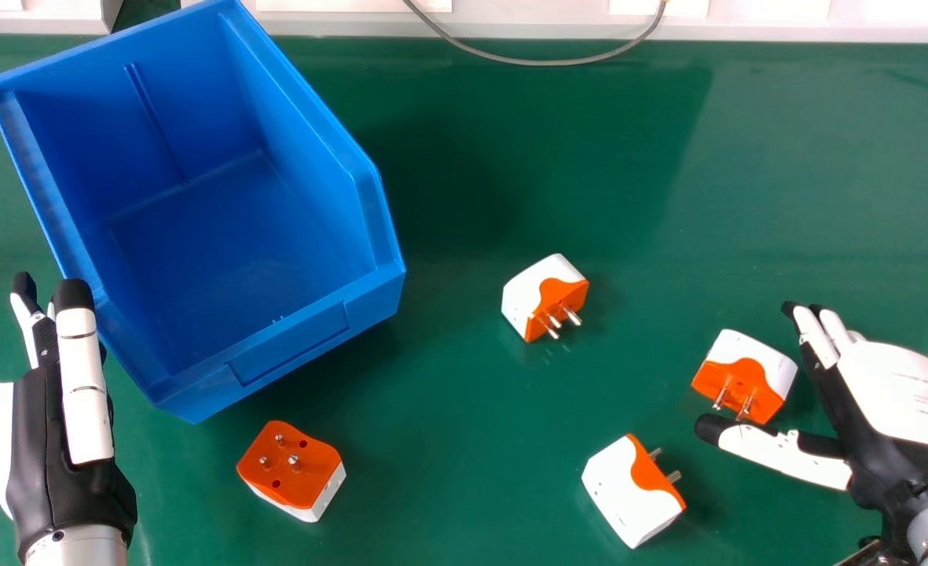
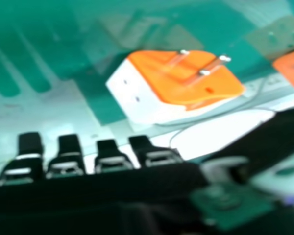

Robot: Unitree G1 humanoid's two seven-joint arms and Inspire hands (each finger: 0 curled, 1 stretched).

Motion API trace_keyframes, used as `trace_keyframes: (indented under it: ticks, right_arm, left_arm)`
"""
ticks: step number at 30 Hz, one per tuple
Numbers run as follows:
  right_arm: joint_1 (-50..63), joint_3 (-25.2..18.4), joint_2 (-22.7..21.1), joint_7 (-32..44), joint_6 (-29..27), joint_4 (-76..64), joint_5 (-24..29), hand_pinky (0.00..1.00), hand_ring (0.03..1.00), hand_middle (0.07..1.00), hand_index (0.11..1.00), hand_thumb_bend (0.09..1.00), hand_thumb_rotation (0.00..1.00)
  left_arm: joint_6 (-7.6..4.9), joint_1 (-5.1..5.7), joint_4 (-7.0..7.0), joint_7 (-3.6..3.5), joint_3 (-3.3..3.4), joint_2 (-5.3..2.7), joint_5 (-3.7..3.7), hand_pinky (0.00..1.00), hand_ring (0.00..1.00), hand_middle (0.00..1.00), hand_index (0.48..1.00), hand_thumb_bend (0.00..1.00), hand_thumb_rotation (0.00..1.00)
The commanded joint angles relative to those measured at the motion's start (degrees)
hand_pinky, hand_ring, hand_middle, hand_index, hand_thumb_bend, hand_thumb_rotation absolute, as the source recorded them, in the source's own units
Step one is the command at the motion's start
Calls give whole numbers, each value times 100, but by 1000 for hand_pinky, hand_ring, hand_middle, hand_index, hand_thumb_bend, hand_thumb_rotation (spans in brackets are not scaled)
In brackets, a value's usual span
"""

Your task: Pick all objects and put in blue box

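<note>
Blue box [image 1: 232, 236] sits by the tabletop's far edge [image 1: 786, 50], left hand [image 1: 43, 440] straight-fingered and empty beside it; the right hand [image 1: 896, 389] — open, empty — brackets the rightmost plug [image 1: 746, 373], presumably to pinch it.

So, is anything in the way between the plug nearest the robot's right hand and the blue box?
Yes: another plug sits roughly between that plug and the blue box, near the straight route. Nothing visible separates that plug from the right hand.
</note>
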Motion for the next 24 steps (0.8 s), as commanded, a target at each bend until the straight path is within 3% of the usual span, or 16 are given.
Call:
trace_keyframes:
  ticks: [1,6,24]
  right_arm:
    - [-74,-8,-105,-11,37,-64,-19,912,961,996,975,611,703]
    - [-106,48,-118,-54,75,5,-7,914,962,994,975,597,673]
    - [-314,287,-138,-583,-103,627,-13,880,936,973,959,568,603]
  left_arm:
    - [-6,60,-193,-18,33,55,8,1000,1000,1000,1000,640,1000]
    - [62,108,-298,-16,27,54,15,1000,1000,1000,1000,639,1000]
    - [148,155,-393,-5,23,56,37,1000,1000,1000,1000,653,1000]
